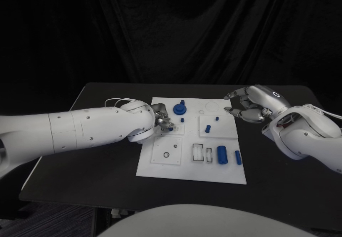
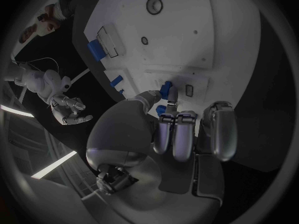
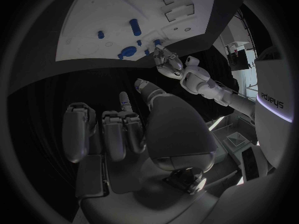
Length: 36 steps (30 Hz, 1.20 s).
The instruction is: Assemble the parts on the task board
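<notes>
Right now the left hand [image 1: 158, 120] is down over the task board [image 1: 160, 168], near its left edge and toward the far end, with its fingertips [image 2: 169, 98] bunched on a small blue part [image 2: 167, 89]. The left wrist view shows that part pinched between thumb and a finger, close above a small rectangular recess [image 2: 189, 90] in the board's surface. Whether the part is already touching the board cannot be told.

The right hand [image 1: 247, 105] hovers off the board's far right corner, above the black tabletop [image 1: 285, 182]. Its fingers [image 3: 115, 134] are curled loosely and nothing is seen in them.

Other blue parts are spread across the board: a round knobbed piece [image 1: 180, 106] at the far end just beside the left hand, a short peg [image 1: 207, 129] toward the right edge, and two cylinders [image 1: 222, 154] lying near the near right corner beside empty rectangular slots [image 1: 201, 152].

The step in hand looks like seating the pinched part in its recess. To do it well, the left hand should keep the pinch firm but low on the part, square it to the recess outline before pressing, and push straight down rather than at a slant. Release should come only once the part sits flush, and the fingers should lift clear without brushing the knobbed piece. The right hand is best kept out of the way.
</notes>
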Each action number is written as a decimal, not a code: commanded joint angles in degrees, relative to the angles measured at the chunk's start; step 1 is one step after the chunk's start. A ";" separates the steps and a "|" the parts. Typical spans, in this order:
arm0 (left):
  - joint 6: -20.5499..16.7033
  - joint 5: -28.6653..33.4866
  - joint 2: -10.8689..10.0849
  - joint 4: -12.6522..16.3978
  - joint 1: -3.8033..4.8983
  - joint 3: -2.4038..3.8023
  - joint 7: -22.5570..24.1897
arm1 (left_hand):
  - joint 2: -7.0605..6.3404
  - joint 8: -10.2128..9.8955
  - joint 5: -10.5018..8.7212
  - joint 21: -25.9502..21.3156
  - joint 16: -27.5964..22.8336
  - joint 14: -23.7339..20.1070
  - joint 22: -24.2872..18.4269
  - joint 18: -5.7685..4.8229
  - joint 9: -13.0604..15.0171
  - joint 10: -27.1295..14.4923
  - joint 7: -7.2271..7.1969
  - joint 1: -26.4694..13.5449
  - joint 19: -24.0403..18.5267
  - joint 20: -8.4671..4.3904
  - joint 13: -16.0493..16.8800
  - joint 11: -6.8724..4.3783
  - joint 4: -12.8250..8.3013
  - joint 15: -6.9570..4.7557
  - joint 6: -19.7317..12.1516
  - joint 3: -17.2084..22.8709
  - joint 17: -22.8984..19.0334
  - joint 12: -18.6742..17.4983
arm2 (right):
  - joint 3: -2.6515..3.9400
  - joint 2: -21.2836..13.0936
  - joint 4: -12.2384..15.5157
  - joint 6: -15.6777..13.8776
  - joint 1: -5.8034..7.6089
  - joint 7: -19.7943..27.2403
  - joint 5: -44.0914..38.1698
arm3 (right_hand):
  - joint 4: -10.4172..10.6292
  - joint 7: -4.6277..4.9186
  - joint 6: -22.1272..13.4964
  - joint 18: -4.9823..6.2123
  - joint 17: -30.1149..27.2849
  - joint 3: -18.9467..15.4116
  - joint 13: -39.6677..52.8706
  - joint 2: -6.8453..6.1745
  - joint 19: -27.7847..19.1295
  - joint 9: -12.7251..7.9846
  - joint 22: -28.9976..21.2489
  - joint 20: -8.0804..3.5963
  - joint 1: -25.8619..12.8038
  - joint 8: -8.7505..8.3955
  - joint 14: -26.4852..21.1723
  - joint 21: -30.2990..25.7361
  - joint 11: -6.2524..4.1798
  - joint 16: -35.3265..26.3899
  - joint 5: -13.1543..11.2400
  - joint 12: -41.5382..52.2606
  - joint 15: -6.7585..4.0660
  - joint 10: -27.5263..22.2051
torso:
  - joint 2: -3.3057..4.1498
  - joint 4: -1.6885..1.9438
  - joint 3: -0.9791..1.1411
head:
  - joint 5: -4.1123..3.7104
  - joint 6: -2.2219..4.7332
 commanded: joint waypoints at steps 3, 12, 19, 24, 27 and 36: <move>0.02 0.37 0.08 -0.10 -0.39 -0.16 1.56 | 0.62 -0.17 0.15 -0.35 0.15 6.06 11.01 0.79 0.11 5.98 -0.87 -0.16 1.31 -0.26 15.02 -0.33 -2.57 -0.51 0.78 2.90 15.10 0.16 | 0.04 -0.03 0.02 0.16 -0.14 -1.16 -0.03 | -0.05 -0.15 0.45 0.40 15.10 0.43 14.18 -0.08 0.42 -0.09 11.40 0.49 0.55 0.18 6.01 -0.39 0.40 0.15 0.27 -0.34 0.37 5.00 | 0.01 0.00 -0.01 | 0.06 0.01; 1.02 0.37 0.05 -0.15 -0.43 -0.16 2.03 | 0.51 -0.58 -1.59 -0.61 0.15 6.06 10.94 0.81 0.39 5.98 -0.80 -0.86 1.27 -0.27 15.02 -0.25 -2.60 -0.47 0.51 3.13 15.10 0.16 | 0.04 -0.08 0.03 0.45 -0.15 -1.30 0.31 | -0.07 -0.13 0.48 0.42 15.10 0.50 14.21 -0.07 0.39 -0.12 11.38 0.50 0.64 0.17 6.01 -0.46 0.42 0.15 0.33 -0.32 0.39 5.02 | 0.02 0.00 -0.01 | 0.21 0.01; 2.16 0.37 -0.15 -0.13 -0.48 -0.16 1.94 | 0.42 -1.41 -7.38 -0.98 0.15 6.06 10.88 0.84 0.83 5.98 -0.97 -2.46 1.27 -0.27 15.02 -0.34 -2.09 -0.53 0.62 2.55 15.10 0.16 | 0.04 -0.12 0.05 0.62 -0.15 -1.39 0.36 | -0.10 -0.11 0.52 0.41 15.10 0.56 14.21 -0.08 0.41 -0.15 11.39 0.52 0.72 0.17 6.01 -0.43 0.44 0.15 0.39 -0.32 0.41 5.03 | 0.01 -0.02 0.01 | 0.24 0.01; 3.36 0.37 -0.31 -0.15 -0.53 -0.16 1.16 | 0.02 -2.96 -11.13 -1.63 0.15 6.06 10.74 0.94 0.50 5.98 -0.71 -5.29 1.14 -0.19 15.02 -0.14 0.03 -0.36 0.71 0.36 15.10 0.16 | 0.04 -0.14 0.04 0.84 -0.15 -1.54 0.37 | -0.16 -0.08 0.62 0.41 15.10 0.71 14.20 -0.09 0.40 -0.20 11.38 0.55 0.91 0.16 6.01 -0.48 0.47 0.15 0.58 -0.33 0.44 5.01 | 0.00 0.00 0.02 | 0.22 0.01; 4.17 0.37 -0.37 -0.16 -0.54 -0.16 0.58 | -0.08 -4.48 -14.44 -2.36 0.15 6.06 10.57 1.05 0.05 5.98 -0.35 -7.41 0.95 0.02 15.02 0.18 1.96 -0.10 0.81 -1.72 15.10 0.16 | 0.04 -0.16 0.04 0.97 -0.15 -1.62 0.38 | -0.20 -0.06 0.67 0.41 15.10 0.81 14.19 -0.09 0.40 -0.25 11.38 0.57 1.03 0.15 6.01 -0.48 0.49 0.15 0.76 -0.34 0.46 5.01 | 0.01 0.00 0.01 | 0.27 0.01; 5.59 0.37 -0.51 -0.21 -0.57 -0.16 -0.38 | 0.07 -6.67 -17.96 -3.47 0.15 6.06 10.32 1.25 -0.52 5.68 0.12 -9.89 0.69 0.37 14.75 0.65 4.54 0.29 1.03 -4.74 15.10 -0.23 | 0.04 -0.16 0.01 1.29 -0.15 -1.79 0.38 | -0.21 -0.06 0.70 0.42 15.10 0.85 14.22 -0.11 0.39 -0.27 11.37 0.58 1.07 0.14 6.01 -0.52 0.50 0.15 0.86 -0.31 0.47 5.03 | 0.01 0.00 0.01 | 0.33 0.01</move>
